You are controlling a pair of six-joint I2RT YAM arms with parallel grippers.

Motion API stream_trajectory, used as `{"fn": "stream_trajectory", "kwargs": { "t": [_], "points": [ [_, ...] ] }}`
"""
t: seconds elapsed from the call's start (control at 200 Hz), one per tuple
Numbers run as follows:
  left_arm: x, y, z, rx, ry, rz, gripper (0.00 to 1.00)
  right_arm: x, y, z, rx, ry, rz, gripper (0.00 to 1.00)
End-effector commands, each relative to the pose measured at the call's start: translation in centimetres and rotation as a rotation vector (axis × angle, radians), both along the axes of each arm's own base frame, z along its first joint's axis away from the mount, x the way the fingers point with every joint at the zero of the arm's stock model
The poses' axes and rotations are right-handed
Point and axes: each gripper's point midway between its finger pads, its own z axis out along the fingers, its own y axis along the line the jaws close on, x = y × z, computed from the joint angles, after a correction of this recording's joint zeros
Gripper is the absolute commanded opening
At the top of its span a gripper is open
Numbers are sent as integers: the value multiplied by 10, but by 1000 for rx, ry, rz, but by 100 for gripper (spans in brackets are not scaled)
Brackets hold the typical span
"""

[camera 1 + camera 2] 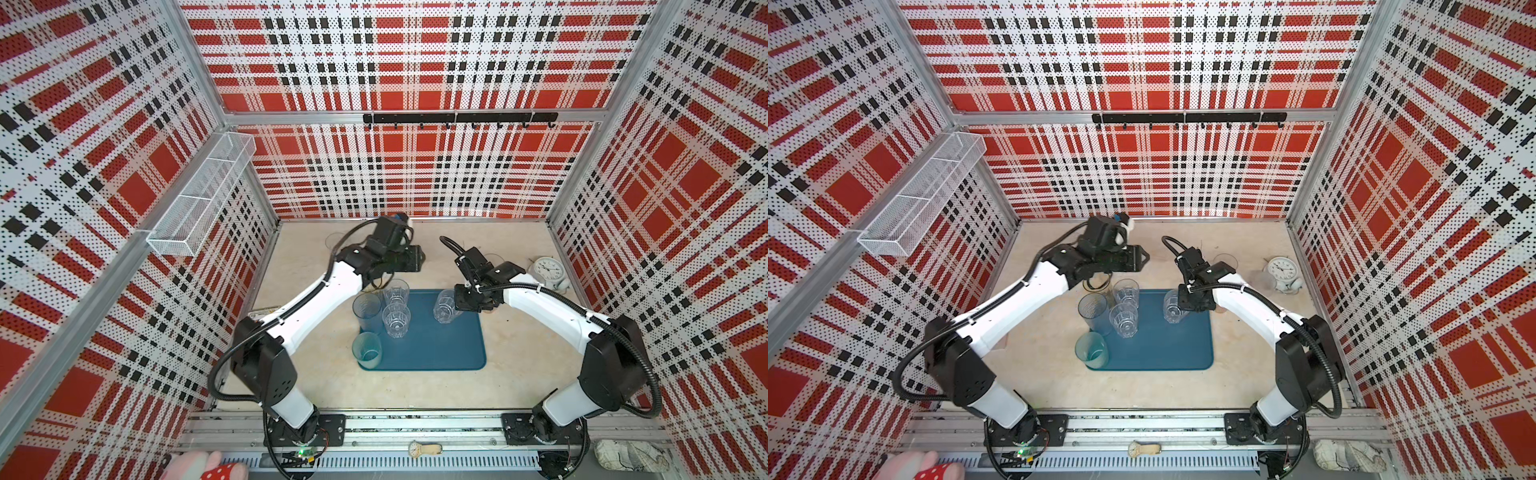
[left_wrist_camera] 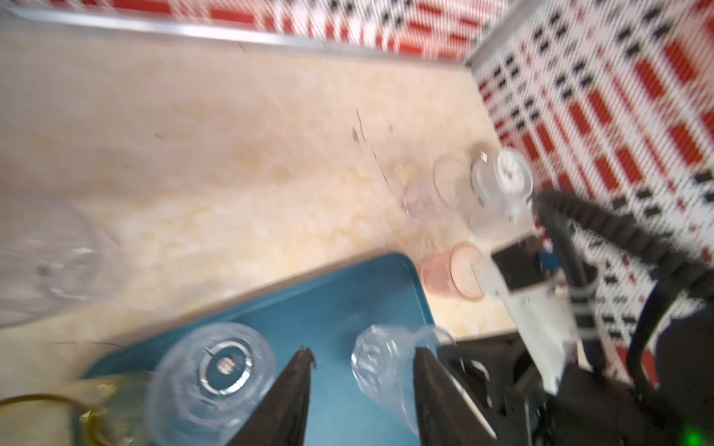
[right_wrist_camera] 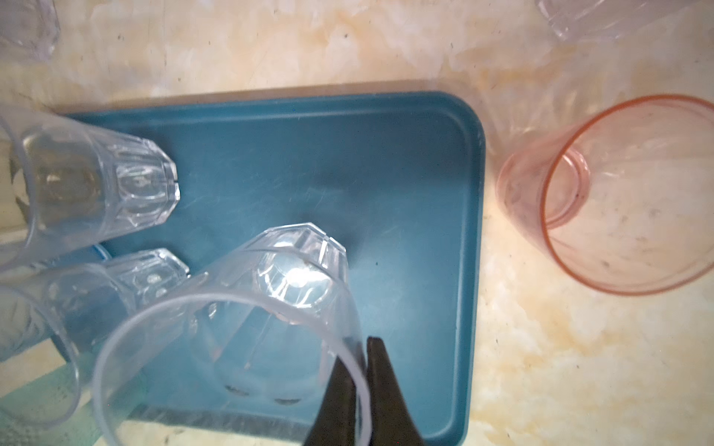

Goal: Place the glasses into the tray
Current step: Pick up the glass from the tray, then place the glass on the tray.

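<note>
Count four glasses standing in the tray (image 1: pixel 440 353), on the side away from the right pincer (image 3: pixel 359 349): tall grey-blue glass (image 1: pixel 368 309), two clear faceted glasses (image 1: pixel 397 320), teal glass (image 1: pixel 367 351) at a corner. Register a fifth, the held glass (image 3: pixel 270 309), pinched at its rim wall by the clenched right pincer, over the tray side nearest it; treat as not yet released. Read the left pincer (image 2: pixel 363 349) as spread and empty. Expect more work: pink glass (image 3: pixel 618 200) just outside the tray beside the right pincer, further clear glasses (image 2: pixel 444 189) beyond it near the alarm clock (image 1: pixel 547 268). Read the held glass's long axis as near vertical, mouth up at the pincer, faceted base down toward the tray floor; contact there not determinable.
</note>
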Motion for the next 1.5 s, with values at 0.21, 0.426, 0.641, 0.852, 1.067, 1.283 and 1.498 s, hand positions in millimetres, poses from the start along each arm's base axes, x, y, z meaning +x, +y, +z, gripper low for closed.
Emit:
{"fn": "stream_trajectory", "kwargs": {
  "t": [0.21, 0.426, 0.641, 0.852, 1.067, 1.283, 1.498],
  "points": [
    [32, 146, 55, -86, -265, 355, 56, -79, 53, 1, -197, 143, 194, 5],
    [35, 184, 51, -82, -282, 424, 57, -84, 115, -4, -185, 119, 287, 5],
    [35, 185, 46, -71, -279, 429, 58, -92, 154, -16, -151, 134, 316, 6],
    [35, 183, 47, -69, -283, 414, 58, -95, 159, -23, -152, 150, 323, 6],
    [35, 183, 46, -74, -277, 416, 58, -94, 154, -26, -180, 148, 320, 8],
    [35, 180, 45, -86, -272, 409, 59, -89, 156, -24, -171, 121, 304, 9],
    [35, 180, 44, -84, -270, 407, 59, -90, 161, -19, -139, 116, 305, 17]
  ]
}}
